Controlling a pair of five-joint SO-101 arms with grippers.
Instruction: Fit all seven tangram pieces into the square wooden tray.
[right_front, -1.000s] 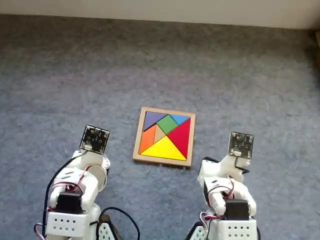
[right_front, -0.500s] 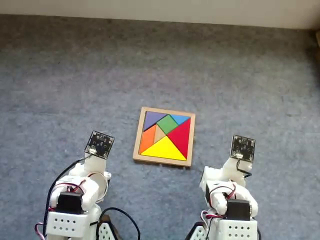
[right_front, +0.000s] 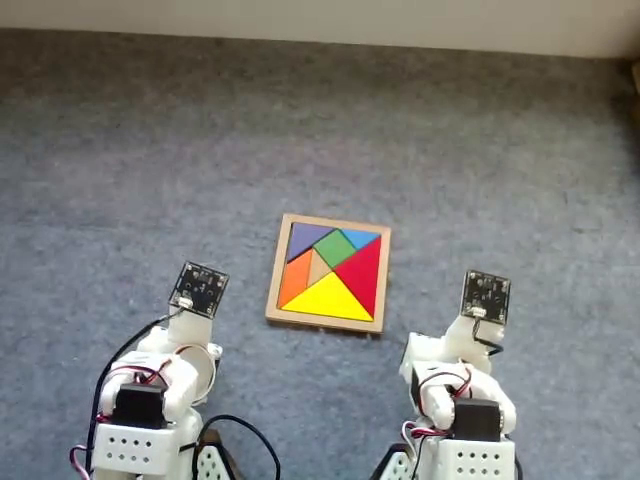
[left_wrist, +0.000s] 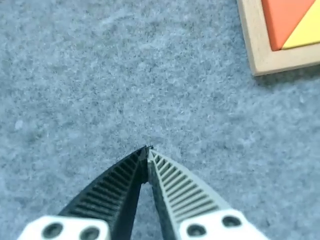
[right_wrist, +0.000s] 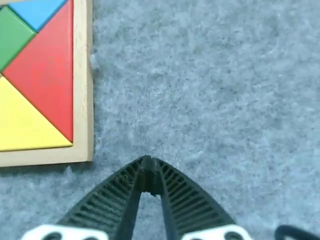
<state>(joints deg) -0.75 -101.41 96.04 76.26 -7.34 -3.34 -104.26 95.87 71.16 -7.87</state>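
The square wooden tray (right_front: 277, 268) lies in the middle of the grey carpet, with purple, green, blue, red, yellow, orange and tan tangram pieces (right_front: 325, 295) lying flat inside it. My left gripper (left_wrist: 148, 149) is shut with nothing in it, over bare carpet to the left of the tray's near corner (left_wrist: 260, 60). My right gripper (right_wrist: 148, 161) is shut and empty, over carpet to the right of the tray's near right corner (right_wrist: 82, 150). The red piece (right_wrist: 47, 85) and yellow piece (right_wrist: 20, 125) lie against that edge.
Grey carpet (right_front: 480, 150) covers the whole surface around the tray. A pale wall strip (right_front: 320, 20) runs along the far edge. Both arm bases (right_front: 140, 440) sit at the near edge, with black cables beside them.
Both arms have drawn back toward their bases, away from the tray, during the first half second. Since then nothing has moved.
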